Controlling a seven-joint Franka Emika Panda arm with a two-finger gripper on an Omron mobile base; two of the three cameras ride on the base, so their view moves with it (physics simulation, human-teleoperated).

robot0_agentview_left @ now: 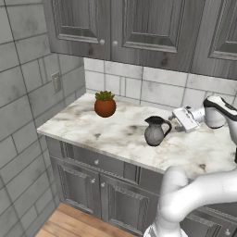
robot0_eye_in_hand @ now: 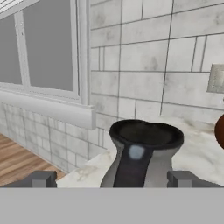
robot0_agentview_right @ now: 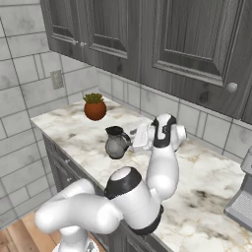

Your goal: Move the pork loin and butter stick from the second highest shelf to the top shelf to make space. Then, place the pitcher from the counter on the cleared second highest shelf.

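The dark grey pitcher (robot0_agentview_left: 155, 132) (robot0_agentview_right: 116, 143) stands upright on the marble counter (robot0_agentview_left: 92, 125) (robot0_agentview_right: 64, 128), near its front edge. My gripper (robot0_agentview_left: 172, 119) (robot0_agentview_right: 131, 138) is held level just to the right of the pitcher's handle, pointing at it. In the hand view the pitcher (robot0_eye_in_hand: 142, 153) rises close up between the two fingertips (robot0_eye_in_hand: 41, 178), and my gripper (robot0_eye_in_hand: 113, 179) is open with nothing gripped. The pork loin, the butter stick and both shelves are out of view.
A terracotta pot with a green plant (robot0_agentview_left: 105, 105) (robot0_agentview_right: 95, 108) sits at the back left of the counter. Dark wall cabinets (robot0_agentview_left: 139, 28) hang overhead. A grey appliance (robot0_agentview_right: 243, 197) stands at the far right. A tiled wall with an outlet (robot0_agentview_left: 56, 82) closes the left end.
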